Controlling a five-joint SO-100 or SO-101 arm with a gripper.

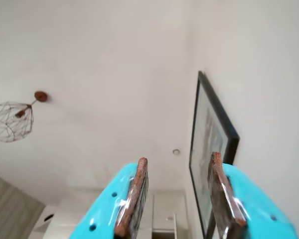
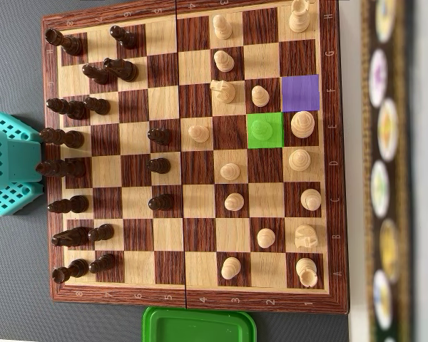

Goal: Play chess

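- Turquoise plastic arm base: beside the left edge of the wooden chessboard, parked off it
- Turquoise two-finger gripper: wrist view, aimed at the ceiling, jaws apart, empty
- Light wooden bishop: on the green-marked square, near the right edge
- Purple-marked square: empty, diagonally adjacent
- Step judged: pre-reach; next, descend over that bishop

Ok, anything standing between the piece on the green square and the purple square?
Nothing visible: the purple square is empty, diagonally adjacent to the green-square piece. A pawn and a larger light piece flank that corner.
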